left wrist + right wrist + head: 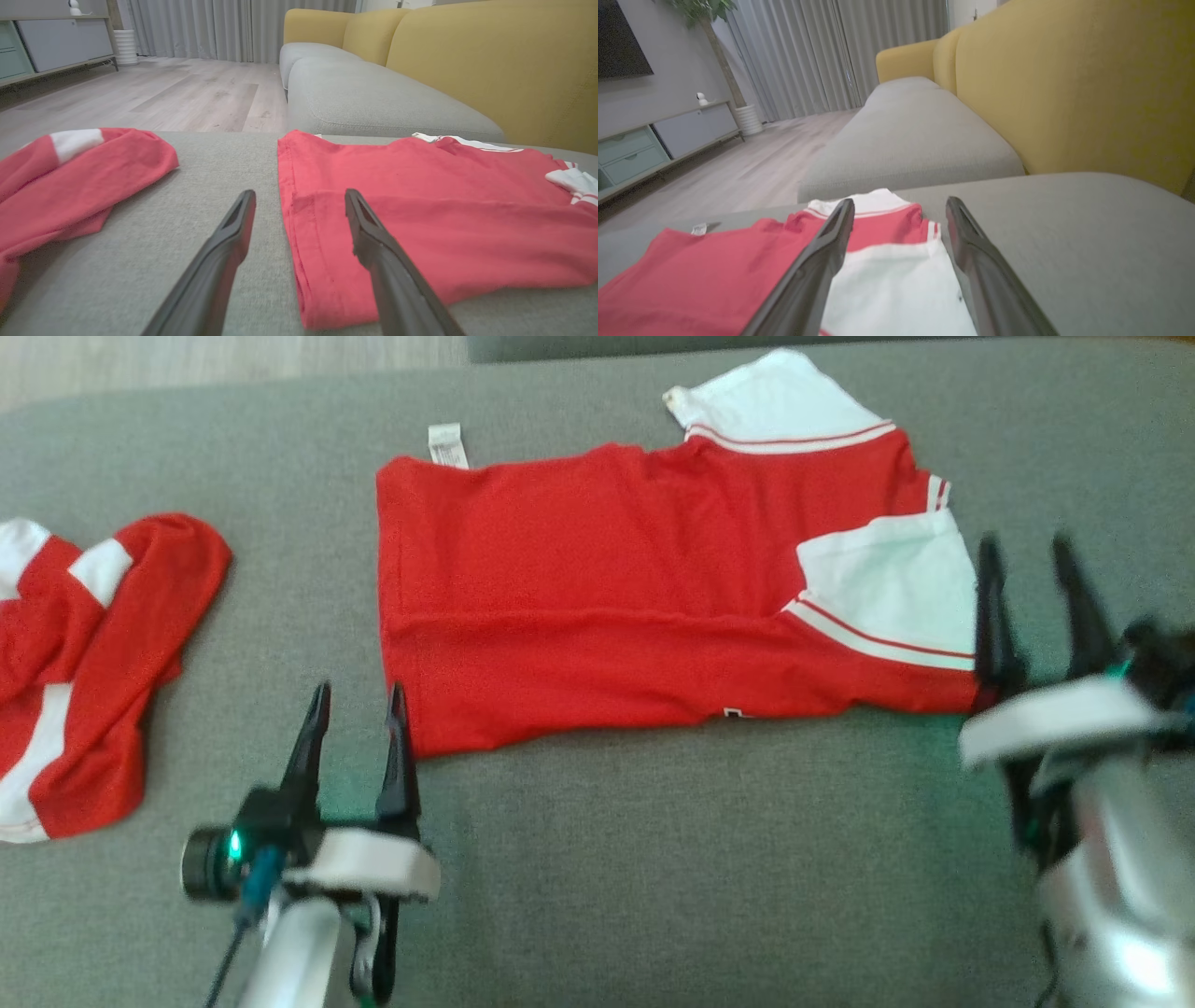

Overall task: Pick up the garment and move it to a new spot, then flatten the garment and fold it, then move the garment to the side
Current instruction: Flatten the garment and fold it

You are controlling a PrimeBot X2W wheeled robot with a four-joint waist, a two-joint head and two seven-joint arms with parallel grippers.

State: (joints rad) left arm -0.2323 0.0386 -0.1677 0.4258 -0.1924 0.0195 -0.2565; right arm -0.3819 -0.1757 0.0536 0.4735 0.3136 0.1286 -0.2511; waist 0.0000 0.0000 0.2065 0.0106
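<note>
The garment (607, 597), a red shirt with white sleeves, lies folded lengthwise on the grey sofa seat (653, 877). My left gripper (358, 695) is open just off its near-left corner, its right finger over the hem. In the left wrist view the garment (420, 205) spreads to the right of my left gripper (300, 196), with its left hem showing between the fingers. My right gripper (1025, 546) is open at the garment's right end beside the white sleeve. In the right wrist view, my right gripper (900, 204) hovers above the white sleeve of the garment (714, 270).
A second red-and-white garment (93, 663) lies crumpled at the seat's left edge, also seen as that second garment (79, 172) in the left wrist view. Yellow sofa backrest (1064, 93) rises behind. Wooden floor (163, 93) and a low cabinet (668, 135) lie beyond the seat.
</note>
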